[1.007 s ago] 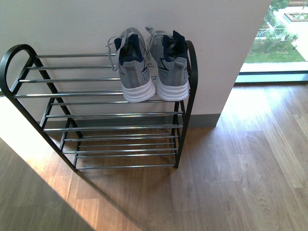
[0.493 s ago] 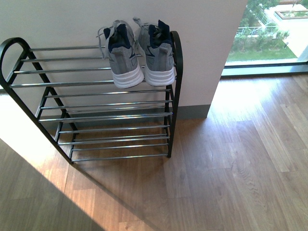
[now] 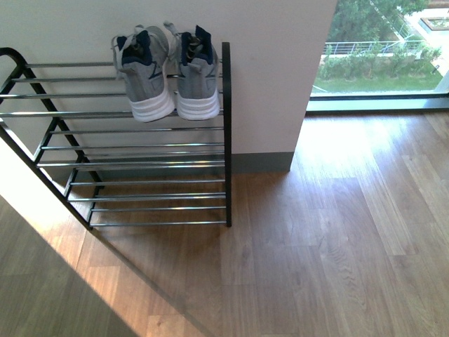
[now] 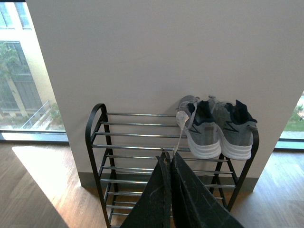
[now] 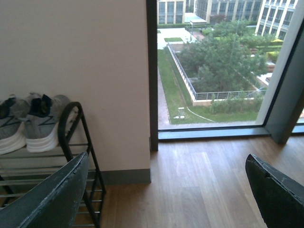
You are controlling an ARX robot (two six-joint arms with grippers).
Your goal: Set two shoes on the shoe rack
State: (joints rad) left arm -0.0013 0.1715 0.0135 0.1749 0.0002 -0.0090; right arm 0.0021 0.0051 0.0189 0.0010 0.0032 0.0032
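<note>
A pair of grey knit sneakers (image 3: 168,70) with white soles and navy collars sits heel-out on the top tier of the shoe rack (image 3: 119,147), at its right end. The rack has black arched side frames and chrome bars. The sneakers also show in the left wrist view (image 4: 218,128) and the right wrist view (image 5: 28,123). My left gripper (image 4: 167,156) is shut and empty, held in front of the rack (image 4: 142,156). My right gripper (image 5: 166,190) is open and empty, over bare floor to the right of the rack (image 5: 80,152). The pale blue slides are out of view.
The rack stands against a white wall (image 3: 280,63) with a grey skirting. Wooden floor (image 3: 337,232) spreads in front and to the right. A floor-to-ceiling window (image 3: 382,56) is at the right, its dark frame (image 5: 152,71) meeting the wall's edge.
The front view has swung to the right: the rack and sneakers have shifted left in the picture and more floor and window show. The sneakers have not moved on the rack.
</note>
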